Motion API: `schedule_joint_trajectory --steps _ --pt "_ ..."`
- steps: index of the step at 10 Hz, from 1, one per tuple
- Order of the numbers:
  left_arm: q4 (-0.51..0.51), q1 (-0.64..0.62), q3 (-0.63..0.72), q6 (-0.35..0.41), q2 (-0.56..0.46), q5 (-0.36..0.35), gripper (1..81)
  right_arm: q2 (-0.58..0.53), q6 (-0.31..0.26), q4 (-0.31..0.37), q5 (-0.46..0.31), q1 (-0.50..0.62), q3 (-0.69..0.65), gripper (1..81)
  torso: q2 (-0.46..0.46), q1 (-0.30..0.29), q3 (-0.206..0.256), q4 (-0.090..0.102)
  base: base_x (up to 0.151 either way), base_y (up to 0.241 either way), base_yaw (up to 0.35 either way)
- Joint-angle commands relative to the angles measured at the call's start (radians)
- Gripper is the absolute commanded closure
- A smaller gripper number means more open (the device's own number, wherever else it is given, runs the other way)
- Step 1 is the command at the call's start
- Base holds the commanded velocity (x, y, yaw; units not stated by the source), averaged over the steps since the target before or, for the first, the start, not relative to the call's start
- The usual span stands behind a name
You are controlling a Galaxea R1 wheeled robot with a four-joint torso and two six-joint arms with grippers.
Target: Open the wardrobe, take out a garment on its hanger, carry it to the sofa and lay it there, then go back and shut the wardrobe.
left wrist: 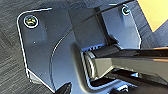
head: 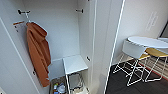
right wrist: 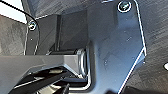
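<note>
White panels of the wardrobe (head: 62,27) stand open before me, so its inside is reachable; a rust-orange hooded garment (head: 37,52) hangs from the rail (head: 23,11) on the left side. Whether my grippers are released or clenched, I cannot tell, nor how far they lie from the wardrobe.

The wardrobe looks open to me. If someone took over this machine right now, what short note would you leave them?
Tools: cannot tell from the wrist views whether either is open or shut.
Wardrobe: doors open, the inside in plain sight.
Inside: a rust-orange hooded garment hangs from the rail at the left; a white shelf sits low, with small items on the floor beneath.
Done: the opening.
Left: taking out the garment on its hanger, laying it on the sofa, then closing the wardrobe.
</note>
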Motion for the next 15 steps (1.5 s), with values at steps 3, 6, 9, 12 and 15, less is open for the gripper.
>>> schedule_joint_trajectory --steps 3,6,9,12,15 --pt "-0.006 -0.034 0.005 -0.002 0.0 0.05 1.0 0.0 -0.003 0.002 -0.052 0.026 -0.003 1.0 0.0 0.001 0.0 0.0 0.0 0.0 0.291" --pt "-0.006 -0.034 0.005 -0.002 0.0 0.05 1.0 0.0 -0.003 0.002 -0.052 0.026 -0.005 1.0 0.0 0.001 0.0 0.0 0.0 0.0 0.29" --pt "-0.006 -0.034 0.005 -0.002 0.0 0.052 1.0 0.0 -0.003 0.002 -0.052 0.029 -0.005 1.0 0.0 0.001 0.0 0.0 0.0 0.0 0.23" --pt "-0.004 -0.034 0.005 -0.002 0.002 0.052 1.0 0.0 -0.005 0.002 -0.052 0.029 -0.006 1.0 0.0 0.001 0.0 0.0 0.0 0.0 0.151" --pt "-0.006 -0.034 0.005 -0.002 0.0 0.05 1.0 -0.001 -0.005 0.004 -0.052 0.028 -0.006 1.0 0.0 0.001 0.0 0.0 0.0 0.0 0.0"
